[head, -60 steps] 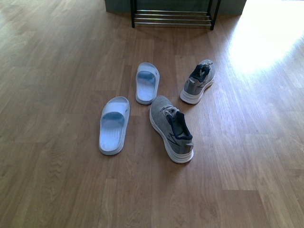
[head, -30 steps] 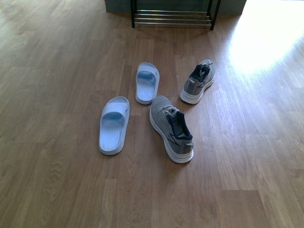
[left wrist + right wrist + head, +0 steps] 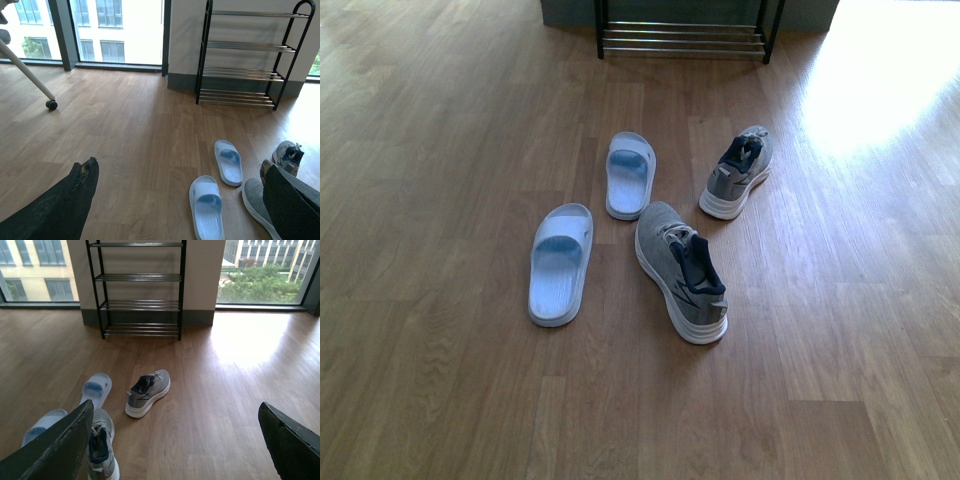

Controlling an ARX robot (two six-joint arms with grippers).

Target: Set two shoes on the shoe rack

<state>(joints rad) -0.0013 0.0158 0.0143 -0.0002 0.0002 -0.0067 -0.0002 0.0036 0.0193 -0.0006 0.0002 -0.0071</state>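
Zero change this past second: both grey sneakers (image 3: 682,275) and blue slides (image 3: 560,262) sit on the floor (image 3: 440,150), well short of the far shoe rack (image 3: 682,38). My left gripper (image 3: 180,166) and right gripper (image 3: 176,406) gape empty, task unstarted.

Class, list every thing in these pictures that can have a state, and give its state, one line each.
Rack: upright, shelves bare.
Near sneaker: on floor, upright, not held.
Far sneaker: on floor, upright, not held.
Near slide: on floor, sole down.
Far slide: on floor, sole down.
Left gripper: open, holding nothing.
Right gripper: open, holding nothing.
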